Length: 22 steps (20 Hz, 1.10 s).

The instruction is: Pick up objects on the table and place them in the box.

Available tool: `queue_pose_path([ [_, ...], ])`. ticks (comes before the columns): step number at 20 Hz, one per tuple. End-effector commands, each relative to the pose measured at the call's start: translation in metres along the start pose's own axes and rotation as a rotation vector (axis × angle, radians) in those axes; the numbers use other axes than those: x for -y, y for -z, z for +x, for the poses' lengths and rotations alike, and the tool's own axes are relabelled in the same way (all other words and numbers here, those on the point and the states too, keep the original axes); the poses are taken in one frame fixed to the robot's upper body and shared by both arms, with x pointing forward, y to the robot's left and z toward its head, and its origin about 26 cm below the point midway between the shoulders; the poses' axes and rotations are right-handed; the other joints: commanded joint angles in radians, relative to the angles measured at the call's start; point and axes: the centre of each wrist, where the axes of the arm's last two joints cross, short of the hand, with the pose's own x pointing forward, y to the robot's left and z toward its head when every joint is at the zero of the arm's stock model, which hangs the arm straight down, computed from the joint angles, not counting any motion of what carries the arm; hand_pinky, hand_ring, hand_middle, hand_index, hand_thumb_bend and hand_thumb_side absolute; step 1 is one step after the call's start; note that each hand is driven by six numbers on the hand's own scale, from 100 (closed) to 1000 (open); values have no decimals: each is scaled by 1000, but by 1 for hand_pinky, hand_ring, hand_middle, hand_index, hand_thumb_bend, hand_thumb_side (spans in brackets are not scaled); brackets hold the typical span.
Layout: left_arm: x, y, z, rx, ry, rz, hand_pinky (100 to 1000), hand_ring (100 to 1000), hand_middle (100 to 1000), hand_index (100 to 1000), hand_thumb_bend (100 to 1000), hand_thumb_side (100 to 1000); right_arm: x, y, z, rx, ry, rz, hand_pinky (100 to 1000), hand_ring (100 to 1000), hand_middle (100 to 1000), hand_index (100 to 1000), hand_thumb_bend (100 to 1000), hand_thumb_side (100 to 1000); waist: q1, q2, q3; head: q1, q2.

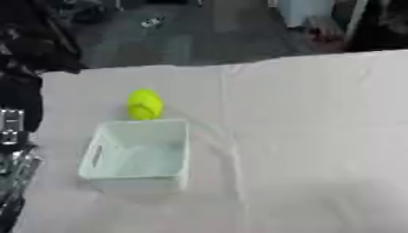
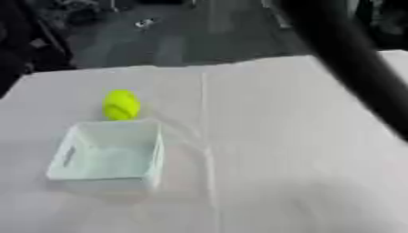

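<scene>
White cloth is spread over the table (image 1: 318, 136), where a yellow-green ball (image 1: 144, 104) is seen just behind the pale box (image 1: 135, 154) (seemingly empty), not yet placed inside; neither hand is shown, so finger state cannot be told

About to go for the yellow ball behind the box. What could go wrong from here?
The yellow ball lies right against the far wall of the pale green box, so a reaching hand may bump the box or knock the ball rolling. In the right eye view a dark arm crosses the upper right and might hide the approach.
</scene>
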Motion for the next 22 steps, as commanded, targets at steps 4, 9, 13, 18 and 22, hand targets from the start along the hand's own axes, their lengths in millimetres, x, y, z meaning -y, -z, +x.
queue_pose_path([
  [4, -2, 5, 3, 21, 5, -13, 423, 467, 663, 680, 183, 731, 1, 7, 2, 43, -17, 47, 149, 441, 450, 594, 100, 908, -2, -8, 2, 4, -49],
  [9, -2, 5, 3, 20, 6, -12, 423, 467, 663, 680, 183, 731, 0, 6, 2, 40, -19, 40, 149, 441, 451, 595, 100, 914, -2, -9, 1, -6, -58],
  [13, -2, 6, 3, 21, 7, -14, 424, 467, 664, 680, 184, 731, 0, 6, 2, 38, -20, 36, 149, 441, 452, 597, 100, 916, -3, -8, 1, -15, -56],
  [18, -8, 16, 5, 29, 31, -15, 436, 479, 675, 687, 196, 732, 0, 3, 3, 25, -30, 22, 147, 442, 457, 607, 100, 928, -6, -10, 0, -31, -41],
  [22, -27, 33, 11, 20, 127, -68, 455, 498, 698, 712, 269, 731, 2, 3, 4, 8, -39, 19, 147, 444, 460, 612, 100, 936, 0, -13, -3, -23, -38],
])
